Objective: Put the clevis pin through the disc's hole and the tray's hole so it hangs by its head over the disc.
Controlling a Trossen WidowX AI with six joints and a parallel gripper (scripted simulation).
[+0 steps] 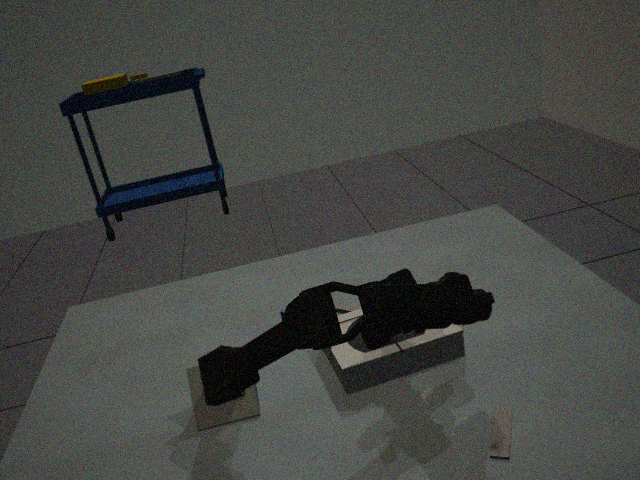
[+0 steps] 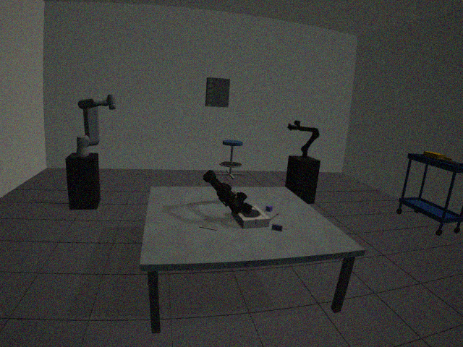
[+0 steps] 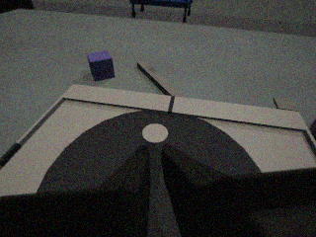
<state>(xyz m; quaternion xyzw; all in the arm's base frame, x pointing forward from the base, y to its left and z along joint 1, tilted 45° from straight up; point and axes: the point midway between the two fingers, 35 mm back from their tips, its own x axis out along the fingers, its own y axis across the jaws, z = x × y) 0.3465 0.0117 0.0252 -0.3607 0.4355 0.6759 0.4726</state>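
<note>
The hand (image 3: 154, 151) is clenched on the clevis pin (image 3: 155, 133), whose pale round head shows at the fingertips, above the dark disc (image 3: 89, 158) (image 2: 252, 212) inside the rimmed tray (image 3: 118, 98) (image 1: 405, 372) (image 2: 256, 223) on the bench (image 1: 155, 320) (image 2: 209, 250). Gripping below the head presumably leaves the shank free to enter both holes; insertion depth cannot be told.

Table (image 1: 423, 248) (image 2: 209, 250) (image 3: 44, 44) under tray (image 1: 408, 366) (image 2: 256, 223) (image 3: 217, 110), purple cube (image 2: 269, 207) (image 3: 101, 65)

My two dark, near-black tapered fingers | pale off-white rectangular steel tray (image 3: 116, 97) | plain dark-grey round aluminium disc (image 3: 89, 153) | light-grey round pin head (image 3: 155, 133) | violet-topped cube (image 3: 101, 65), dark-sided
</note>
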